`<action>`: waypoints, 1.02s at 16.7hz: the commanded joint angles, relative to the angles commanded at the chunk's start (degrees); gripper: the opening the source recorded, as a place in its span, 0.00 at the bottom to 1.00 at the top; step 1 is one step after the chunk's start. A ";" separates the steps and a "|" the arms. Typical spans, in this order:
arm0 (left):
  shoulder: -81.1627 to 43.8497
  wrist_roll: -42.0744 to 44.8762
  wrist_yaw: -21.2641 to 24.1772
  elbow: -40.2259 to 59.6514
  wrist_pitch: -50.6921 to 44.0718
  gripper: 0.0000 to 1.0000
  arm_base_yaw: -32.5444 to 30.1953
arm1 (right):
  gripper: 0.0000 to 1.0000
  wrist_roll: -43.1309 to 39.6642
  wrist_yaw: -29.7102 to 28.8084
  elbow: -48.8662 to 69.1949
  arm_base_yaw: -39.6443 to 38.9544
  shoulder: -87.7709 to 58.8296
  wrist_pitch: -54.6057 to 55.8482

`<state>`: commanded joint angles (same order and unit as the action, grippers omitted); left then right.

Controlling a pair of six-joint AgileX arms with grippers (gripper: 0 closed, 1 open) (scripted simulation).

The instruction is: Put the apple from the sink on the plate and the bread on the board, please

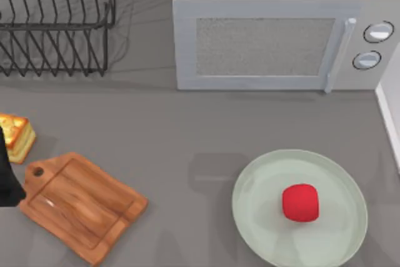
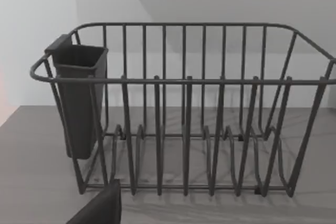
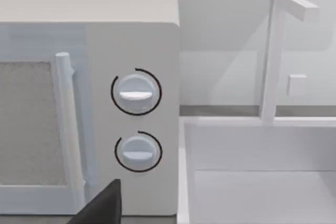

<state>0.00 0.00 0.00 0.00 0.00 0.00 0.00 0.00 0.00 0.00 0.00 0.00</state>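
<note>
**Apple on plate, bread beside board**

The apple (image 1: 300, 202) sits on the pale green plate (image 1: 256, 217) at the worktop's (image 1: 187, 129) near right. The bread (image 1: 15, 137) lies at the far left edge, just beyond the wooden cutting board (image 1: 81, 207). The left arm (image 1: 7, 176) shows beside it; whether its fingers are spread cannot be told.

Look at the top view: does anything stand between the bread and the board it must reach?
Nothing visible does. The bread lies at the table's left edge, just beyond the board's handle end, with bare grey table between them. The apple already sits on the plate.
</note>
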 joint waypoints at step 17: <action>-69.94 11.39 -0.11 50.49 -38.04 1.00 2.36 | 1.00 0.00 0.00 0.00 0.00 0.00 0.00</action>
<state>-69.94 11.39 -0.11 50.49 -38.04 2.36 0.00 0.00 0.00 0.00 0.00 0.00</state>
